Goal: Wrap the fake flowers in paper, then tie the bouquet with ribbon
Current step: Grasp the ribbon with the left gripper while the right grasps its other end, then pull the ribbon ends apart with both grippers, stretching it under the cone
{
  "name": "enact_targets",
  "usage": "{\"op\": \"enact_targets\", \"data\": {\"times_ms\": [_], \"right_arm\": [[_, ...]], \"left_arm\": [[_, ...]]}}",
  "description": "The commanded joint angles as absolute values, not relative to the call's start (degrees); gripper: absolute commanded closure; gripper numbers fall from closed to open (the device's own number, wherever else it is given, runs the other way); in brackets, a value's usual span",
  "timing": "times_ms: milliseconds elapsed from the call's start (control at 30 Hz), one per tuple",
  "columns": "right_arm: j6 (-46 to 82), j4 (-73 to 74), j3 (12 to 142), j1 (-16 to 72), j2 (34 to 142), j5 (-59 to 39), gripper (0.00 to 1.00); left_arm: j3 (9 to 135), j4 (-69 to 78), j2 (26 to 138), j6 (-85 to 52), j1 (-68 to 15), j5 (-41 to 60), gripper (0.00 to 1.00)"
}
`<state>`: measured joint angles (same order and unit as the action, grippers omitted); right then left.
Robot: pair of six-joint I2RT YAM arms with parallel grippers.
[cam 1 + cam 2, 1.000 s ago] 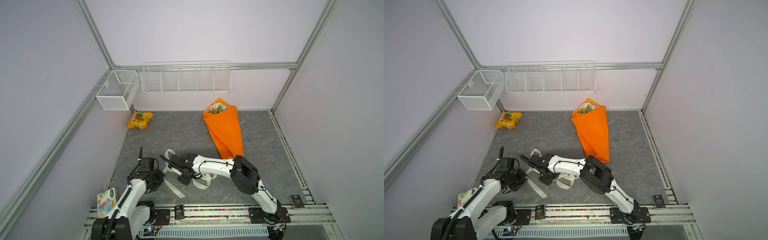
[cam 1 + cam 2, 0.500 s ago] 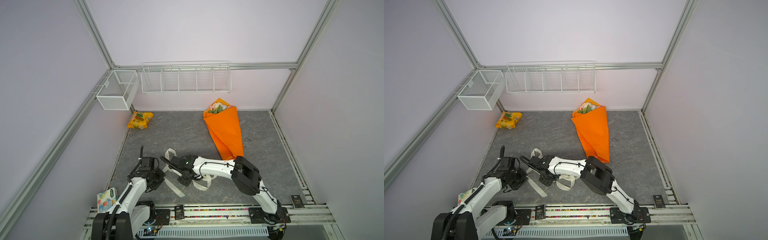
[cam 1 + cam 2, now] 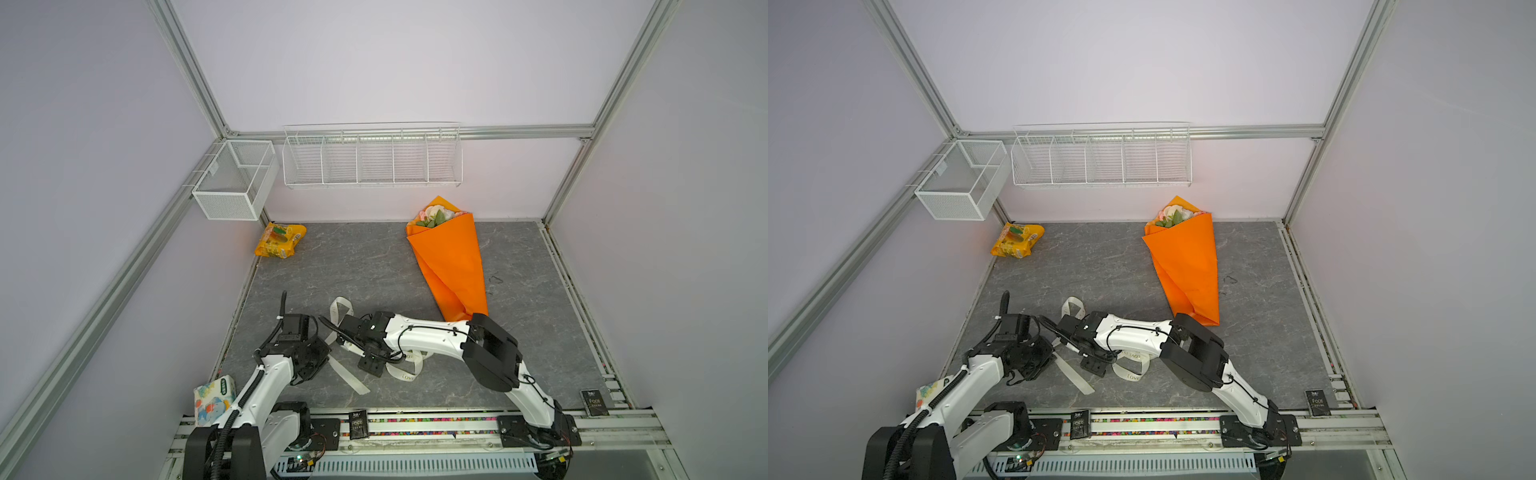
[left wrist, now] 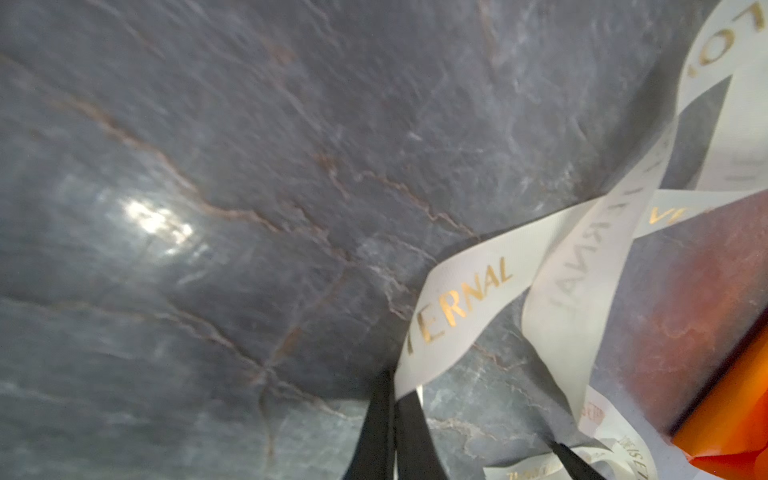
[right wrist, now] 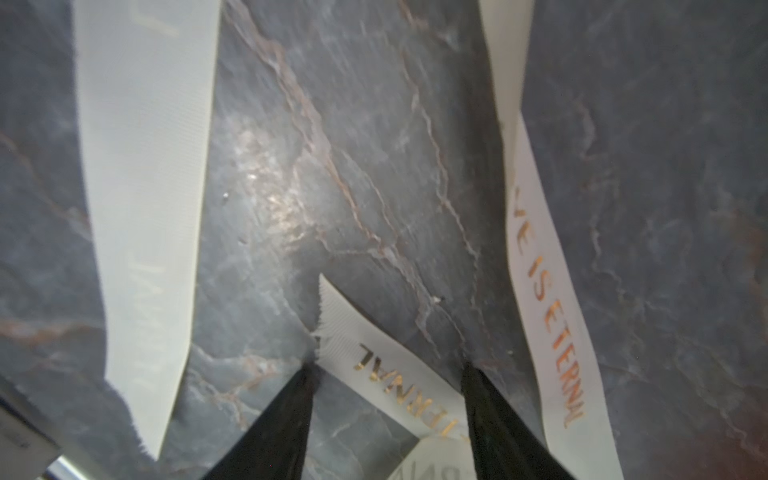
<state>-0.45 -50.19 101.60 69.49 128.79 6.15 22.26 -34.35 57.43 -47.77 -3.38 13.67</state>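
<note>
The bouquet of fake flowers (image 3: 451,262) (image 3: 1190,266) lies in its orange paper cone at the back right, blooms toward the wall; an orange corner of the bouquet (image 4: 731,419) shows in the left wrist view. A white ribbon (image 3: 405,372) (image 3: 1133,368) with gold lettering lies looped on the grey table in front. My left gripper (image 4: 392,384) (image 3: 322,357) is shut on the ribbon (image 4: 457,299) near one end. My right gripper (image 5: 388,370) (image 3: 338,332) stands open just above the table, a frayed end of the ribbon (image 5: 365,353) lying between its fingers.
A yellow-orange snack packet (image 3: 279,240) lies at the back left. A tissue pack (image 3: 214,399) sits by the left arm's base. Two white wire baskets (image 3: 232,183) (image 3: 372,156) hang on the walls. Small black cards (image 3: 594,401) (image 3: 358,424) rest at the front rail.
The right gripper's jaws have spread apart over the ribbon end. Both arms have stayed almost where they were, and the left gripper has kept its hold.
</note>
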Motion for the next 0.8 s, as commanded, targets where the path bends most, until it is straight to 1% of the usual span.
{"op": "enact_targets", "data": {"times_ms": [0, 100, 200, 233, 333, 433, 467, 533, 633, 700, 767], "right_arm": [[-1.09, -51.42, 98.68, 70.02, 132.82, 7.71, 0.42], [-0.04, -49.04, 94.14, 69.99, 132.82, 7.42, 0.51], [1.32, -48.52, 92.91, 69.98, 133.44, 9.04, 0.66], [2.17, -48.39, 92.86, 69.96, 133.70, 10.21, 0.68], [3.53, -47.12, 92.11, 70.00, 133.62, 11.78, 0.80], [4.52, -46.77, 92.94, 69.65, 131.43, 10.76, 0.90], [5.04, -46.63, 93.67, 69.29, 129.60, 9.03, 0.93], [6.79, -44.66, 94.73, 68.45, 123.77, 5.97, 0.93], [10.64, -40.41, 93.28, 66.09, 110.19, 5.52, 0.93], [13.92, -38.18, 89.48, 62.40, 100.01, 6.96, 0.93], [17.98, -38.64, 84.07, 56.89, 89.27, 9.79, 0.93]], "left_arm": [[23.08, -35.31, 56.45, -48.07, -3.21, 11.78, 1.00], [23.46, -36.84, 55.49, -48.47, -3.18, 9.72, 1.00], [23.15, -36.83, 54.20, -48.95, -3.20, 9.34, 1.00], [23.09, -36.74, 53.86, -49.00, -3.17, 9.25, 1.00], [23.09, -37.09, 53.17, -49.04, -3.16, 8.88, 1.00], [23.37, -37.27, 52.61, -48.60, -3.16, 9.05, 1.00], [23.30, -36.89, 52.51, -47.96, -3.16, 9.37, 1.00], [24.10, -36.99, 52.17, -47.76, -3.16, 9.77, 1.00], [27.05, -38.58, 51.53, -47.51, -3.16, 10.41, 1.00], [30.26, -40.63, 50.93, -47.23, -3.16, 10.47, 1.00], [34.17, -42.53, 50.22, -46.08, -3.18, 9.94, 1.00]]}}
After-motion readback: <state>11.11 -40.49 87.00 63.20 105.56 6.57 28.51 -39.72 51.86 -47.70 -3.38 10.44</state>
